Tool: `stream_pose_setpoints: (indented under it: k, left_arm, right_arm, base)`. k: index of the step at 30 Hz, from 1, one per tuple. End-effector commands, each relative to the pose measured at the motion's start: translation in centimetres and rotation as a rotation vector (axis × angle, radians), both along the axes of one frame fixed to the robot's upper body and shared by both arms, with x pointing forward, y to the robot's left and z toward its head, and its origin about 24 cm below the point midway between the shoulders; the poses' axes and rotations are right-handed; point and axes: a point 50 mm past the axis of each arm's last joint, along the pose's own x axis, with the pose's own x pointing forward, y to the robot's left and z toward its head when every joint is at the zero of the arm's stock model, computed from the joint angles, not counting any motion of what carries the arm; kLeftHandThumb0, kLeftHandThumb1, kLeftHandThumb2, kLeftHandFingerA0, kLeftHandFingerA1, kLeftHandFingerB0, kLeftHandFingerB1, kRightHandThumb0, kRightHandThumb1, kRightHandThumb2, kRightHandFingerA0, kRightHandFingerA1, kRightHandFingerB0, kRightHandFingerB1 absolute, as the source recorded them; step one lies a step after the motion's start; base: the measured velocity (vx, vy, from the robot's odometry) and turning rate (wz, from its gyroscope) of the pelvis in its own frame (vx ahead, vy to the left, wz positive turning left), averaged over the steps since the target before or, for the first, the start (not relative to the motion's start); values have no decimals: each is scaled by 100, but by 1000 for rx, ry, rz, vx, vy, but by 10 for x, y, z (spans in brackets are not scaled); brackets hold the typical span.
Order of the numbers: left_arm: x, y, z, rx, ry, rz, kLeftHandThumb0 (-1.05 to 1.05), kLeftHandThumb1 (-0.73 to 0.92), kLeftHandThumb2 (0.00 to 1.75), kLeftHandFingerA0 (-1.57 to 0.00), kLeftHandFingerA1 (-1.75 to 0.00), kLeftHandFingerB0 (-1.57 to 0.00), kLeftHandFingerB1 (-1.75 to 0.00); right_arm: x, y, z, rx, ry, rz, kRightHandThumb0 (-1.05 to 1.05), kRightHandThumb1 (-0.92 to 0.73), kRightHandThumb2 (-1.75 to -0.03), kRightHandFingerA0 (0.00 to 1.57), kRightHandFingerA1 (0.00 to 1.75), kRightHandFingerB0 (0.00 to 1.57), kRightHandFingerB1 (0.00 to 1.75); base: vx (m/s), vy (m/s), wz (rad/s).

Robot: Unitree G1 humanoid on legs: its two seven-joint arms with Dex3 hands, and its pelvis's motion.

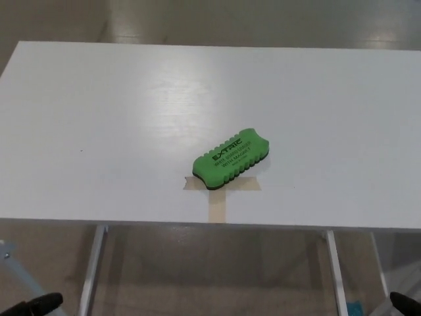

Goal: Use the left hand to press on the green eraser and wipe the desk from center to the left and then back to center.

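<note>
Eraser [231, 159], green, lies tilted on the table [99, 118], atop a T of tape [219, 197] nr the front edge. You see only tips of left robot hand [33, 305] & right robot hand [404, 304] below that edge; can't tell their state.

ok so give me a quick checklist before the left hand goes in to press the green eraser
1. Green foam eraser lies flat on the white desk, printed side up: ok.
2. Eraser sits over the tan T-shaped tape mark near the front edge: ok.
3. Desk surface to the left of the eraser is free for the wipe: ok.
4. Black left hand is above the eraser: not ok, only a tip shows at the bottom left corner, below the desk edge.
5. Left hand's fingers ready to press: cannot tell, too little shows.
6. Black right hand is out of the wipe path: ok, a sliver at the bottom right corner.
</note>
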Motion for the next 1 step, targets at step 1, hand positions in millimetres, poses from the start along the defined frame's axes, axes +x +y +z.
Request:
stream_pose_setpoints:
  k: [1]
  left_arm:
    - [2, -5, -16, 188, 32, 72, -50, 46, 55, -44, -39, -46, -34]
  right_arm:
    - [-13, 0, -8, 5, 56, -11, -44, -76, -64, 75, 48, 56, 38]
  base:
    - [0, 0, 0]
